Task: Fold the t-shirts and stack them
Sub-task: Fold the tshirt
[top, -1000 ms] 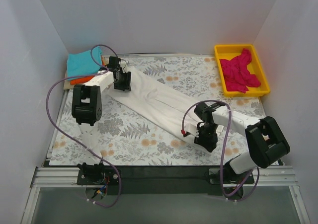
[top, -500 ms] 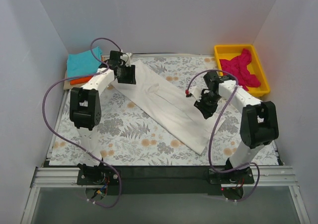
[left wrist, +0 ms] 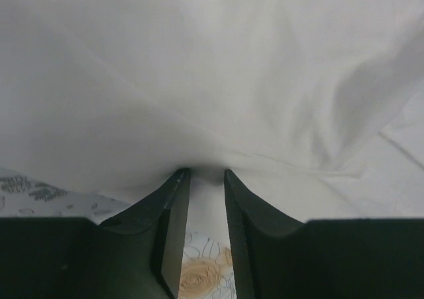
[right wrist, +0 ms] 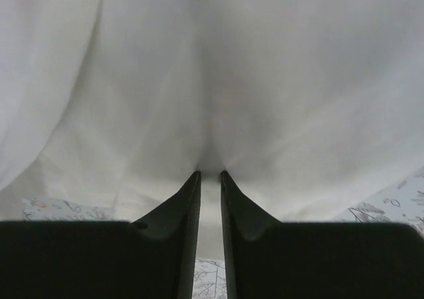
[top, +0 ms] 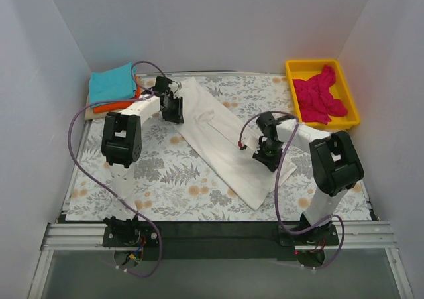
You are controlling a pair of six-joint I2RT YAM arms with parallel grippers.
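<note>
The cream-white t-shirt (top: 218,136) lies as a long folded strip, running diagonally from the back left to the front right of the table. My left gripper (top: 175,111) is part open at its back-left edge. In the left wrist view (left wrist: 204,174) cloth lies under the parted fingertips. My right gripper (top: 267,158) is part open over the strip's right edge, and the right wrist view (right wrist: 211,174) shows cloth under the parted fingertips too. The teal t-shirt (top: 112,83) lies folded on the orange t-shirt (top: 109,105) at the back left. The magenta-pink t-shirt (top: 319,95) is crumpled in a yellow bin (top: 350,99).
The floral grey table cloth (top: 165,179) covers the table. The yellow bin stands at the back right corner. White walls close in the left, back and right sides. Purple cables loop off both arms.
My right gripper went from the strip's front-right end up and back, then came down on its right edge. My left gripper shifted slightly right. The shirt swung to lie a little straighter front to back.
</note>
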